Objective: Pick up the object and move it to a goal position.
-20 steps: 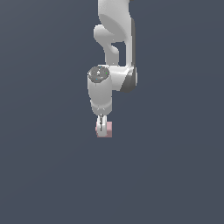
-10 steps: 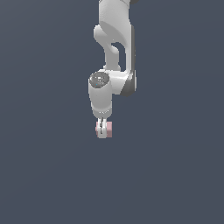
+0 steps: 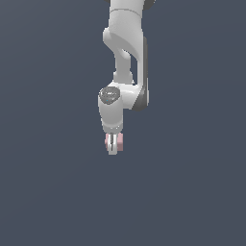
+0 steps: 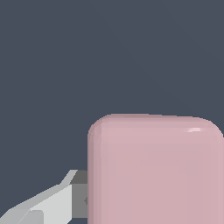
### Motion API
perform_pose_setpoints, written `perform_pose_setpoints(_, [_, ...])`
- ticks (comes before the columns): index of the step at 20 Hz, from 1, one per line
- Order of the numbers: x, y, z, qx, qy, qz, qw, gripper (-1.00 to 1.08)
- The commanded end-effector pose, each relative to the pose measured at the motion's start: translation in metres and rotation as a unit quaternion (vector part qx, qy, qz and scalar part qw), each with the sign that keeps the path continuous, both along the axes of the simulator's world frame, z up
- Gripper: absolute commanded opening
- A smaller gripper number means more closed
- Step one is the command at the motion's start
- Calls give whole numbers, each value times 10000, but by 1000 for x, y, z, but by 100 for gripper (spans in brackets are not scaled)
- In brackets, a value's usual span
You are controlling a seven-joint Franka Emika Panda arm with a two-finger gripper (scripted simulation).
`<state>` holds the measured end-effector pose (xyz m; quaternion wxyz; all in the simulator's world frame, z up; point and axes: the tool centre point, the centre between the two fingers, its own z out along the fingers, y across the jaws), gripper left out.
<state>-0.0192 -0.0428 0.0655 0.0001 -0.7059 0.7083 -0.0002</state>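
Observation:
In the exterior view my white gripper [image 3: 113, 144] points down and is open around the object, a small pink cube [image 3: 119, 140]. The cube shows as pink on both sides of the near finger, which hides its middle. In the wrist view the cube [image 4: 155, 170] fills a large part of the picture, with rounded edges. One grey-white finger [image 4: 52, 203] is beside it. The other finger is out of the picture. The cube rests on the ground.
The white arm [image 3: 126, 53] reaches in from the top of the exterior view. Around it there is only a plain dark grey-blue ground [image 3: 48, 182]. No goal marker shows.
The wrist has shifted lower in the exterior view and looks slightly smaller. The cube stays at nearly the same spot in the picture.

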Motion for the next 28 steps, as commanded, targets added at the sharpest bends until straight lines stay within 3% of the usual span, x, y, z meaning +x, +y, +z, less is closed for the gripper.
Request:
perform_pose_setpoints(1, [0, 0, -1, 0, 3, 0, 10000, -100])
perform_pose_setpoints(15, [7, 9, 7, 0, -6, 0, 10000, -100])
perform_pose_setpoints(28, [57, 80, 63, -10, -3, -2, 10000, -100])
